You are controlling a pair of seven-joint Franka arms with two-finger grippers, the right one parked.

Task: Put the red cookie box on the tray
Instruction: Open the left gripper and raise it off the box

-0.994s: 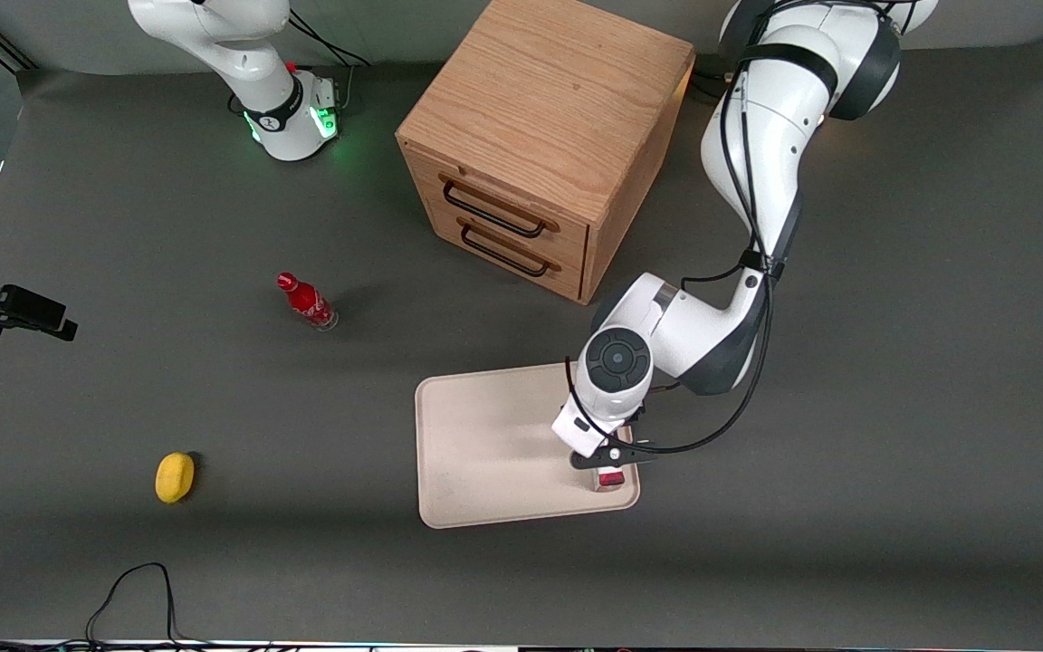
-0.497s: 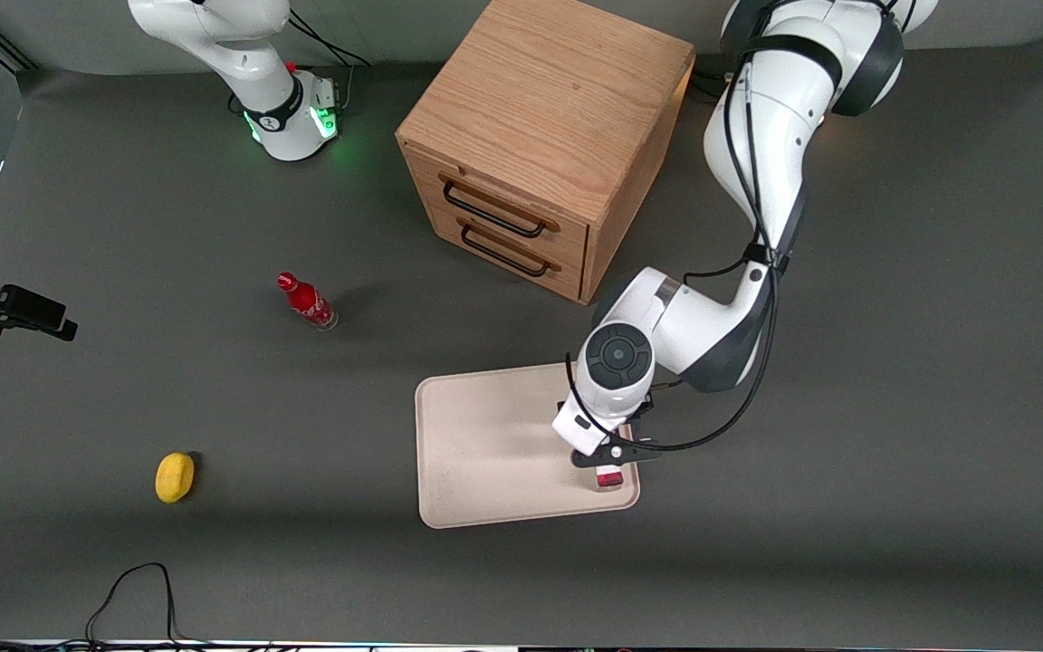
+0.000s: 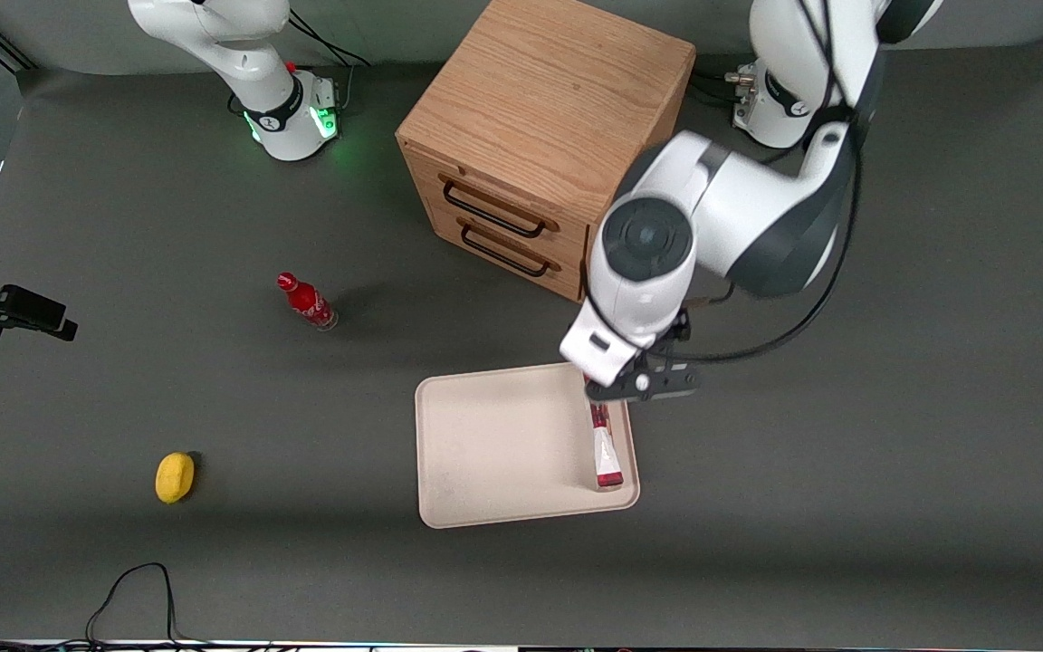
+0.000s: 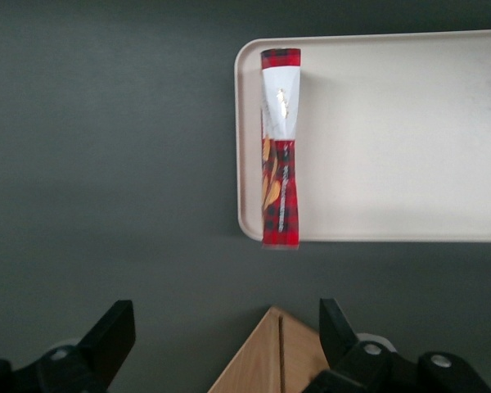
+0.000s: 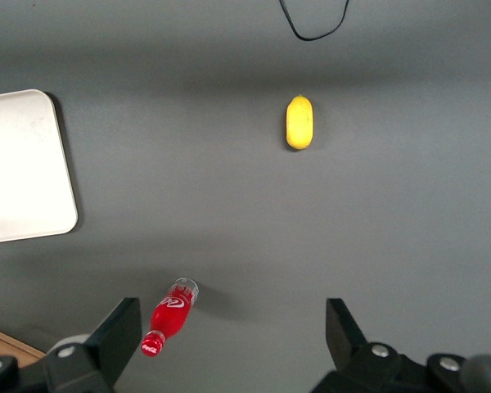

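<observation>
Tool (image 4: 221, 348) released, jaws spread, empty, up above the tray (image 3: 494, 444). Red cookie box (image 3: 605, 448) stands on its edge along the tray's 3 o'clock rim, front view.

The left arm bends sharply at the elbow, its tool (image 4: 221, 340) held high, pointing downward, fingers spread apart.

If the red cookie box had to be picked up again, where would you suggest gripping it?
Grip the red cookie box mid-length across its thin width, coming from above: it stands on a long edge along the tray rim. The gripper hangs open above it.
</observation>
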